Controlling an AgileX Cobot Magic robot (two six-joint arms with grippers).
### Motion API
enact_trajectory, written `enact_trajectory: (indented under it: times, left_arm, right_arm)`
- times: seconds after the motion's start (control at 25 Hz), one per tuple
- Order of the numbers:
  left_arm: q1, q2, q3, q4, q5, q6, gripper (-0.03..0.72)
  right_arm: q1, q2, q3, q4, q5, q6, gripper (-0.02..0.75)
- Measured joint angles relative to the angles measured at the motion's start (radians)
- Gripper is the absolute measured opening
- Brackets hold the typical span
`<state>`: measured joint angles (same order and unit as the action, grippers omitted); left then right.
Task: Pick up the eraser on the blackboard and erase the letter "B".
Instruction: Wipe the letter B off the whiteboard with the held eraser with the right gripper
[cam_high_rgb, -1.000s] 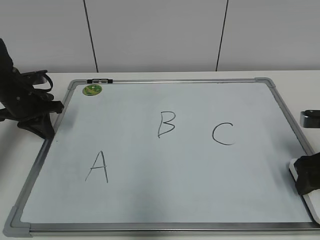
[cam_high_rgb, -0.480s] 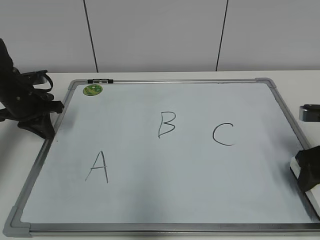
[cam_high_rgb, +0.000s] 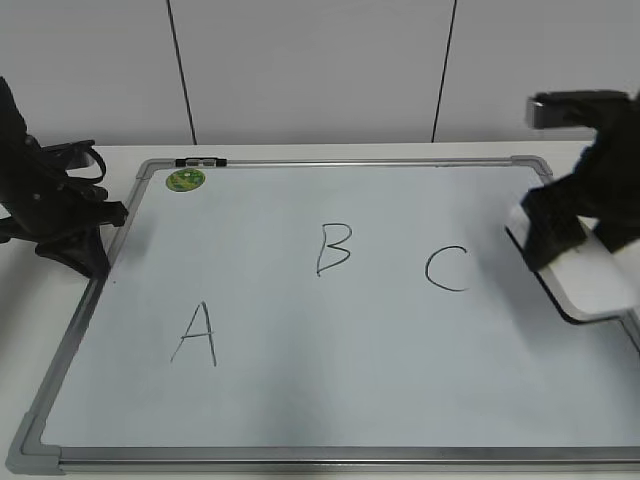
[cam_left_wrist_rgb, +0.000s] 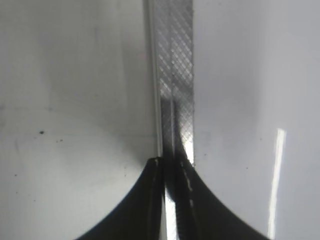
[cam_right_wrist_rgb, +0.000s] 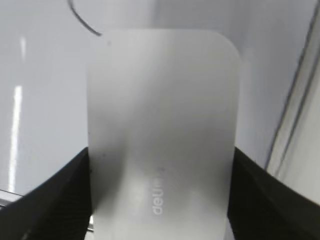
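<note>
The blackboard lies flat on the table, pale with a grey frame. The letter "B" is drawn at its middle, between an "A" and a "C". My right gripper is shut on the white eraser and holds it tilted above the board's right side, right of the "C". In the right wrist view the eraser fills the space between the fingers. My left gripper is shut at the board's left frame, fingertips over it.
A round green sticker sits in the board's far left corner. A curve of the "C" shows beyond the eraser, and the board's right frame runs beside it. A white wall stands behind the table.
My right gripper has risen from the board's near right edge and moved back and left with the eraser, now beside the "C". The left arm has not moved.
</note>
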<state>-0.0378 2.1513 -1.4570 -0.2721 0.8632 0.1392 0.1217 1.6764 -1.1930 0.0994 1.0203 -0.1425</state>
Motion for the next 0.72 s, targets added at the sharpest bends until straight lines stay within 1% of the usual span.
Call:
enact_trajectory:
  times: [0.12,0.32,0.48,0.64,0.68,0.72]
  left_arm:
    - [0.000,0.000,0.000,-0.002,0.000,0.000,0.029]
    - [0.000,0.000,0.000,-0.002,0.000,0.000,0.029]
    - [0.000,0.000,0.000,-0.004,0.002,0.000,0.029]
    - [0.000,0.000,0.000,-0.006,0.004,0.000,0.029]
    - [0.000,0.000,0.000,-0.008,0.004,0.000,0.029]
    - [0.000,0.000,0.000,-0.008,0.007,0.000,0.029]
  right_arm:
    - [0.096,0.039,-0.124,0.003,0.015,0.000,0.534]
    - [0.199,0.183,-0.361,0.007,0.115,-0.002,0.534]
    - [0.241,0.332,-0.558,0.007,0.193,-0.002,0.534]
    - [0.255,0.476,-0.730,0.007,0.199,-0.002,0.533]
    - [0.255,0.525,-0.804,0.007,0.200,0.000,0.533]
    - [0.255,0.554,-0.842,0.007,0.200,0.001,0.533]
